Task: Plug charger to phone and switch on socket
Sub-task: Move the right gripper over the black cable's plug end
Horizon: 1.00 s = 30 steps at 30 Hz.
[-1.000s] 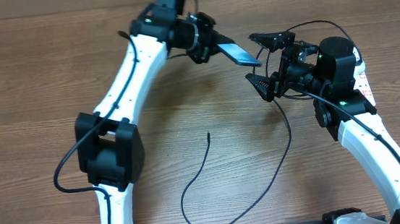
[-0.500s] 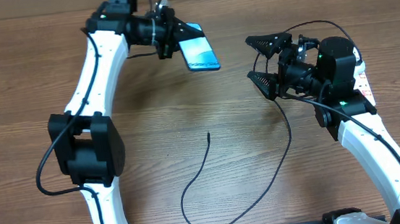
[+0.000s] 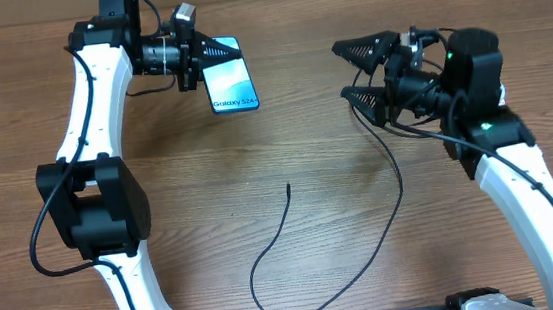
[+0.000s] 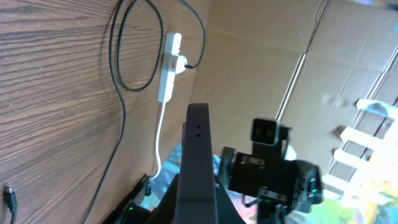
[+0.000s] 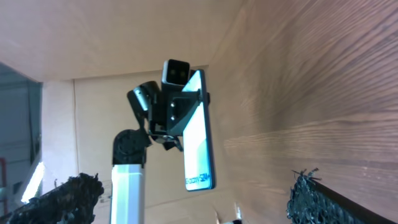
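Phone [image 3: 230, 84] clamped at one end by left gripper [image 3: 219, 52], raised at far left. Charger [image 3: 276, 237] lies loose on table [image 3: 189, 183] at centre, connector tip free. Right gripper [image 3: 341, 70] spread wide, holding nothing.

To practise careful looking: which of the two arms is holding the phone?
The left arm: its jaws are shut on the phone. The right arm's jaws stand wide open.
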### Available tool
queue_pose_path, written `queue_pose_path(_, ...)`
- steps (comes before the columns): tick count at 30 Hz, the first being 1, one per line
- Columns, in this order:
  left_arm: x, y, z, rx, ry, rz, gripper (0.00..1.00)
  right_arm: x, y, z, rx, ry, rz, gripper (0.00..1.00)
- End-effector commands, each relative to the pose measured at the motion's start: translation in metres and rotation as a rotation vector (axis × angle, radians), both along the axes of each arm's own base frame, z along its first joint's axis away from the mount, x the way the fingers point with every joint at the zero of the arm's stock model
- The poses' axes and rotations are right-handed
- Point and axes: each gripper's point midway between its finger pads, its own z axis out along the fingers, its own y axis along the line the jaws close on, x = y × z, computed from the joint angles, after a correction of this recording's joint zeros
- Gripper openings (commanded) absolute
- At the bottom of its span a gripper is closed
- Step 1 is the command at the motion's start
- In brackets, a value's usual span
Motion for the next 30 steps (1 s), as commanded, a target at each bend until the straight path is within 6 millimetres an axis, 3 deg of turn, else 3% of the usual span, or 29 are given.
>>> queue_pose_path(1,-0.001,0.004,0.013,-0.047,-0.094,-0.028,0.05,0.000,0.003,0.025,-0.093,-0.115,0.022,0.99)
queue_pose_path(9,0.005,0.022,0.012,-0.042,-0.095,0.012,0.04,-0.011,0.014,0.036,-0.324,-0.143,0.003,0.99)
queue_pose_path(13,0.007,0.033,0.012,-0.041,-0.086,0.035,0.04,-0.021,0.026,0.028,-0.434,-0.124,-0.006,0.99)
queue_pose_path(17,0.008,0.041,0.012,-0.038,-0.093,0.048,0.04,-0.030,0.044,0.006,-0.517,-0.069,0.026,0.99)
queue_pose_path(24,0.008,0.045,0.011,-0.037,-0.089,0.056,0.04,-0.043,0.078,-0.054,-0.758,0.084,0.108,0.99)
queue_pose_path(27,0.007,0.046,0.011,-0.034,-0.105,0.051,0.04,-0.056,0.086,-0.077,-0.857,0.152,0.124,0.99)
queue_pose_path(30,0.007,0.046,0.010,-0.032,-0.102,0.052,0.04,-0.068,0.078,-0.099,-0.950,0.236,0.101,0.99)
